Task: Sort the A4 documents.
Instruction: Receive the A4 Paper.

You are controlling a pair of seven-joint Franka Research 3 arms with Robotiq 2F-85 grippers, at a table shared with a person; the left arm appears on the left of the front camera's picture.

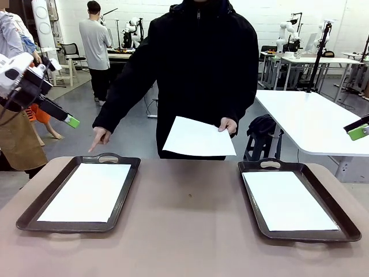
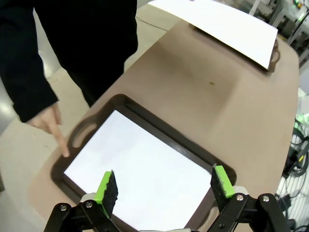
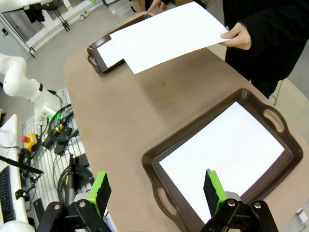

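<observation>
A person in a black jacket stands at the far side and holds a white A4 sheet (image 1: 199, 137) over the table's far edge in one hand (image 1: 228, 125). The other hand (image 1: 100, 138) points a finger down at the left tray (image 1: 34, 210). That dark brown tray holds a white sheet (image 1: 87, 191), and the right tray (image 1: 340, 222) holds another (image 1: 286, 200). My left gripper (image 2: 165, 186) hovers open above the left tray's sheet (image 2: 145, 174). Open too, my right gripper (image 3: 155, 189) hangs high up to the right of the right tray. The held sheet (image 3: 166, 35) also shows in the right wrist view.
The brown table (image 1: 187, 231) lies bare between the trays, with a small dark speck (image 1: 189, 195) near its middle. Behind the person stand a white table (image 1: 314, 118) and a black stool with a bag (image 1: 262, 130). Other people stand at the far left.
</observation>
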